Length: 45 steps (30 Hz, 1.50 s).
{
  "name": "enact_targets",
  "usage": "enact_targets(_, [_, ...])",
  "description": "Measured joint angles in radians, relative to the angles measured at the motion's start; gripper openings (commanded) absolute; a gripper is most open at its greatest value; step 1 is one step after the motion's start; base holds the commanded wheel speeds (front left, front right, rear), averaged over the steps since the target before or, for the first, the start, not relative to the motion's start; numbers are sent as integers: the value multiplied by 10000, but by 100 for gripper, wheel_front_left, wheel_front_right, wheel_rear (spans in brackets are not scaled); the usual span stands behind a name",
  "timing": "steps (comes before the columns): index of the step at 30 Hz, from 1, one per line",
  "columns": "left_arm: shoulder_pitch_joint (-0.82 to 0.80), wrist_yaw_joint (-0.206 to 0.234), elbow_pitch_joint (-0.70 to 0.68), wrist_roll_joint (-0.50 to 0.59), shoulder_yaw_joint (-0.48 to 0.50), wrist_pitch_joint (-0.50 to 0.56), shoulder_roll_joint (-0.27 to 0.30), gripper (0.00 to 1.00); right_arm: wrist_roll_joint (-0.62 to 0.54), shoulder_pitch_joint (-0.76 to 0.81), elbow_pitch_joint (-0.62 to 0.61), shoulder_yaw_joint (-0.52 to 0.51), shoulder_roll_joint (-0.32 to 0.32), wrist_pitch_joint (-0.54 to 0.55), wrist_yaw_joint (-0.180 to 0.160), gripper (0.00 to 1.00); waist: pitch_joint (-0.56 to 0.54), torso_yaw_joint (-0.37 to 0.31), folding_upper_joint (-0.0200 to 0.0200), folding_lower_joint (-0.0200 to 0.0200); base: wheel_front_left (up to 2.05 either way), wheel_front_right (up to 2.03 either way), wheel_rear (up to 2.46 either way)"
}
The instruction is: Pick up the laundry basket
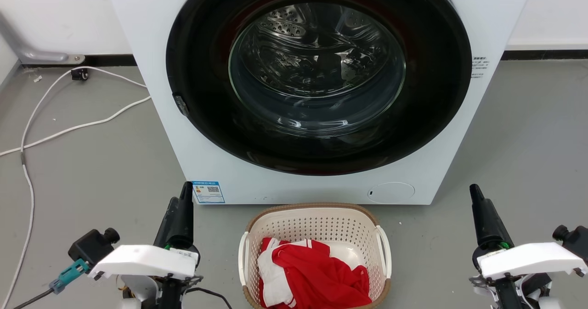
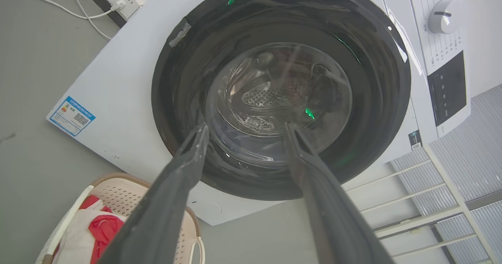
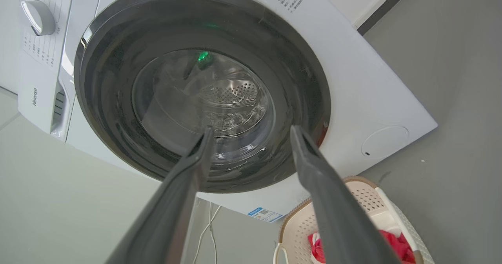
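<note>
The laundry basket (image 1: 312,222), cream with perforated walls, a brown rim and white side handles, stands on the grey floor just in front of the washing machine. Red and white clothes (image 1: 317,272) lie inside it. My left gripper (image 1: 180,195) hovers to the basket's left and my right gripper (image 1: 477,193) to its right, both apart from it with fingers pointing at the machine. In the left wrist view the left gripper (image 2: 246,127) is open and empty, with the basket (image 2: 113,189) at lower left. The right gripper (image 3: 251,131) is likewise open, with the basket (image 3: 364,197) at lower right.
The white washing machine (image 1: 151,98) with its round dark door (image 1: 317,84) stands close behind the basket. White cables (image 1: 69,125) trail over the floor at the left. A white slatted rack (image 2: 451,201) stands beside the machine. Grey floor lies on both sides.
</note>
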Motion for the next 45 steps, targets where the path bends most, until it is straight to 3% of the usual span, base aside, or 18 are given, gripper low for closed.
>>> enact_targets(16, [-35,322,8,2477,-472,-508,-4,100,-2773,-3,192,125,10,-489,0,100,-55,38,0,0,0,0,0])
enact_targets(45, [-351,738,502,6289,-943,-1260,-8,100,-6454,-44,322,245,19,-746,2,100,-105,129,0,0,0,0,0])
